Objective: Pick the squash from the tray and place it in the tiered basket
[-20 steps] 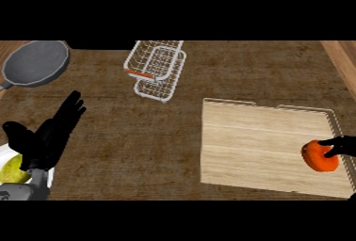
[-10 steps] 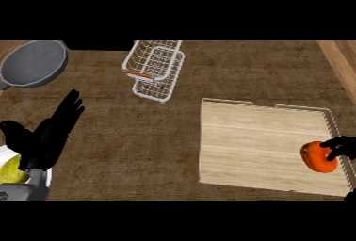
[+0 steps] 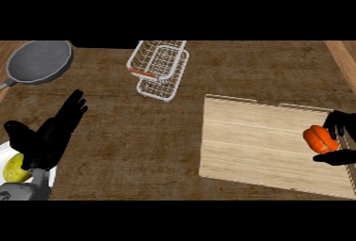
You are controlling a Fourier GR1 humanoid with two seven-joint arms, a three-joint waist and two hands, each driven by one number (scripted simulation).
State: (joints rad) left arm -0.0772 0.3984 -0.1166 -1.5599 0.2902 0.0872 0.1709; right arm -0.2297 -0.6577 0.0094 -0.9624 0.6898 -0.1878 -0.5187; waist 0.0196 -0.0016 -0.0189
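An orange squash (image 3: pixel 320 139) lies near the right edge of the pale wooden tray (image 3: pixel 257 141). My right hand (image 3: pixel 341 136) comes in from the right edge, its fingers and thumb curled round the squash from above and below. The wire tiered basket (image 3: pixel 158 68) stands at the back centre of the counter, with a small orange piece on one of its rims. At the lower left my left hand (image 3: pixel 49 136) rests open, fingers pointing up, well away from tray and basket.
A dark grey frying pan (image 3: pixel 38 61) sits at the back left. Under my left wrist a white plate (image 3: pixel 8 155) holds a yellow-green fruit (image 3: pixel 15 168). Brown counter lies between the tray and the basket.
The view has drifted slightly. My right hand has shifted round the squash, which is now turned and a little further back at the tray's right edge; the left hand has barely shifted.
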